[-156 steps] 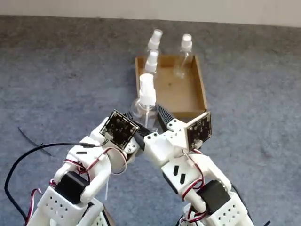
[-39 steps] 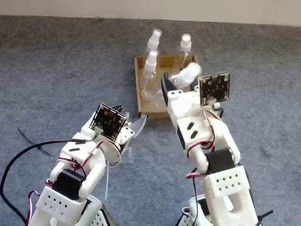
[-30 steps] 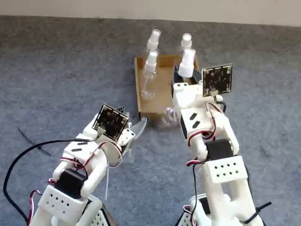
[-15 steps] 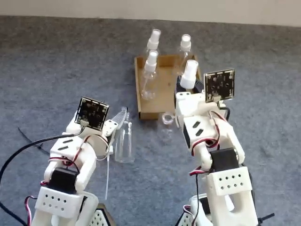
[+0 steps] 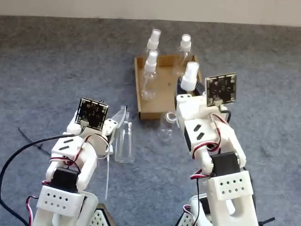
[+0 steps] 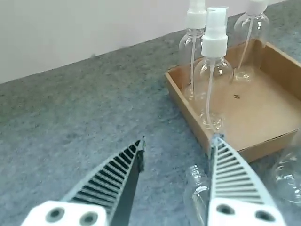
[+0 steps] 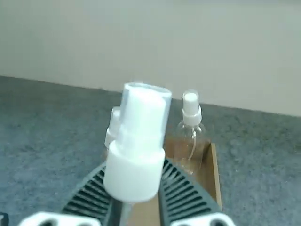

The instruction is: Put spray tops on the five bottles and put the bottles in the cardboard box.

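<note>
My right gripper (image 5: pixel 188 88) is shut on a white spray top (image 5: pixel 190 75), held up over the front right corner of the cardboard box (image 5: pixel 139 94); the spray top (image 7: pixel 136 146) sits between the fingers. A topless clear bottle (image 5: pixel 166 126) stands just in front of the box, below that gripper. Another topless bottle (image 5: pixel 123 139) lies on the carpet to the left; my left gripper (image 5: pixel 118 118) is open beside it. In the left wrist view this bottle (image 6: pixel 196 190) lies just inside one finger of the left gripper (image 6: pixel 178 140). Three capped bottles (image 5: pixel 149 75) stand in the box.
Grey carpet (image 5: pixel 56 70) covers the table, with open room on the far left and right. A black cable (image 5: pixel 19 155) runs along the left arm's base. A pale wall (image 7: pixel 188 42) rises behind the box.
The right gripper carried the capped bottle toward the box; the bottle dropped off in front of it and only the spray top stayed held. The left arm swung left to the other topless bottle.
</note>
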Controlling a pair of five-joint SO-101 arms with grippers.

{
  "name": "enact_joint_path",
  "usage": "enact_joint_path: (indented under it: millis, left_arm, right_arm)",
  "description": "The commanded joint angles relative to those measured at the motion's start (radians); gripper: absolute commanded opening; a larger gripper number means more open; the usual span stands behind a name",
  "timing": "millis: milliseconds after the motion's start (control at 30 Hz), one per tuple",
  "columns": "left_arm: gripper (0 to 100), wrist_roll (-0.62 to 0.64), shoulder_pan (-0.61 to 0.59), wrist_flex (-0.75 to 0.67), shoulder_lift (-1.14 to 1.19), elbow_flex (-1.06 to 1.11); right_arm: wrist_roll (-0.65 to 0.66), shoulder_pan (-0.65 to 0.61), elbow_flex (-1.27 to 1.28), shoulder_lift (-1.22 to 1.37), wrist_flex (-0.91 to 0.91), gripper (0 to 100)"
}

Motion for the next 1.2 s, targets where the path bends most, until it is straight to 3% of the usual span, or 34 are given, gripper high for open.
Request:
enact_joint_path:
  millis: [0,367,567,1033,1167]
  left_arm:
    - [21,0.009,-0.013,-0.026,-0.001,-0.007]
    - [21,0.009,-0.012,-0.026,-0.001,-0.007]
    - [21,0.009,-0.010,-0.026,-0.001,-0.007]
    - [21,0.009,-0.012,-0.026,-0.001,-0.007]
    - [21,0.009,-0.012,-0.026,-0.001,-0.007]
  right_arm:
    - [0.002,0.002,-0.094,-0.013,-0.096,0.5]
    - [-0.002,-0.019,-0.024,0.076,-0.260,0.5]
    - [-0.101,-0.019,-0.021,0.084,-0.260,0.5]
    - [-0.100,-0.019,0.102,0.084,-0.266,0.5]
    - [-0.098,-0.021,0.191,0.087,-0.355,0.5]
